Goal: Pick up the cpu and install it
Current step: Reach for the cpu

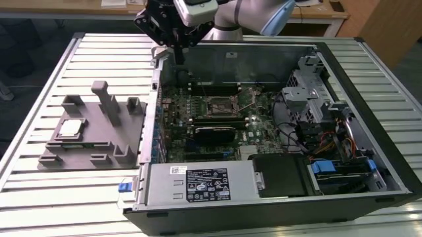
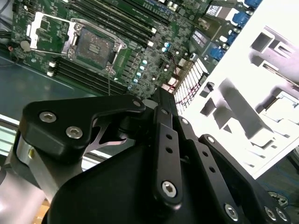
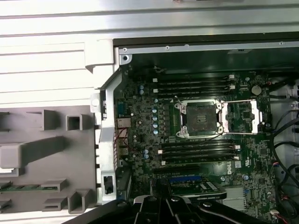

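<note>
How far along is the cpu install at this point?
Done: nothing yet shows; the cpu lies on the gray fixture outside the case. In hand: the gripper, shut and empty, hangs over a corner of the case. Left: pickup and seating in the open, empty socket.

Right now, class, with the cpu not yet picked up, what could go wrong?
1. The cpu lies on the gray fixture beside tall posts; the gripper might clip one.
2. The case wall stands between fixture and open socket; a low carry could strike it.
</note>
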Tool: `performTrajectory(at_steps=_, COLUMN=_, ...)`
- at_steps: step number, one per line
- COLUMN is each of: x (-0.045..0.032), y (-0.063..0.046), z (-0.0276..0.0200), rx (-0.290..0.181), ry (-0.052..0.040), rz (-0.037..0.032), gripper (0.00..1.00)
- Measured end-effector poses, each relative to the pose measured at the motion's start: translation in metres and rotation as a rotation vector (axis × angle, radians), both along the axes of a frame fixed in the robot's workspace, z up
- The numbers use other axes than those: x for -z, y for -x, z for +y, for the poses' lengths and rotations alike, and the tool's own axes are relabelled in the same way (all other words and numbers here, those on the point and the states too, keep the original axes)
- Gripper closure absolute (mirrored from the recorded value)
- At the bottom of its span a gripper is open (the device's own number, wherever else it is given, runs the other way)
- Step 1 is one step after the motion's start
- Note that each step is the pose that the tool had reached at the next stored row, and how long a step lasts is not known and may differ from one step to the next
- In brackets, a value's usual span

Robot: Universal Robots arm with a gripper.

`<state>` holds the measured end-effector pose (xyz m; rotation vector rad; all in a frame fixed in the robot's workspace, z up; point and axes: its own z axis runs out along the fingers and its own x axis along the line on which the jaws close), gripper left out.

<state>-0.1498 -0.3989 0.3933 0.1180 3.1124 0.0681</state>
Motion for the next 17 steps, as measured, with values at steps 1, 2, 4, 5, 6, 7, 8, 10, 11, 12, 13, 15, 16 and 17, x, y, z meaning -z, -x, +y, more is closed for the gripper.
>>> performTrajectory(at_steps=1, x=0.0000, y=0.002, z=0.0000, rx=0.000, ry=0.0000, rz=0.0000, gripper=0.89)
performTrajectory(at_steps=2, x=0.0000, y=0.003, z=0.0000, rx=0.000, ry=-0.0001, rz=0.0000, gripper=0.89)
performTrajectory(at_steps=4, x=0.0000, y=0.006, z=0.0000, rx=0.000, ry=-0.0001, rz=0.0001, gripper=0.89)
performTrajectory(at_steps=5, x=0.0000, y=0.008, z=0.0000, rx=0.000, ry=-0.0001, rz=0.0001, gripper=0.89)
performTrajectory(at_steps=6, x=0.0000, y=0.009, z=0.0000, rx=0.000, ry=-0.0003, rz=0.0000, gripper=0.89)
performTrajectory(at_steps=7, x=0.0000, y=0.011, z=0.0000, rx=0.000, ry=-0.0003, rz=0.0000, gripper=0.89)
performTrajectory(at_steps=8, x=0.0000, y=0.013, z=0.0000, rx=0.000, ry=-0.0003, rz=0.0000, gripper=0.89)
performTrajectory(at_steps=10, x=0.0000, y=0.016, z=0.0000, rx=0.000, ry=-0.0004, rz=0.0000, gripper=0.89)
performTrajectory(at_steps=11, x=0.0000, y=0.018, z=0.0000, rx=0.000, ry=-0.0004, rz=0.0000, gripper=0.89)
performTrajectory(at_steps=12, x=0.0000, y=0.020, z=0.0000, rx=0.000, ry=-0.0004, rz=0.0000, gripper=0.89)
performTrajectory(at_steps=13, x=0.0000, y=0.021, z=0.0000, rx=0.000, ry=-0.0004, rz=0.0000, gripper=0.89)
performTrajectory(at_steps=15, x=0.0000, y=0.025, z=0.0000, rx=0.000, ry=-0.0004, rz=0.0000, gripper=0.89)
performTrajectory(at_steps=16, x=0.0000, y=0.027, z=0.0000, rx=0.000, ry=-0.0004, rz=0.0000, gripper=0.89)
performTrajectory(at_steps=17, x=0.0000, y=0.028, z=0.0000, rx=0.000, ry=-0.0004, rz=0.0000, gripper=0.89)
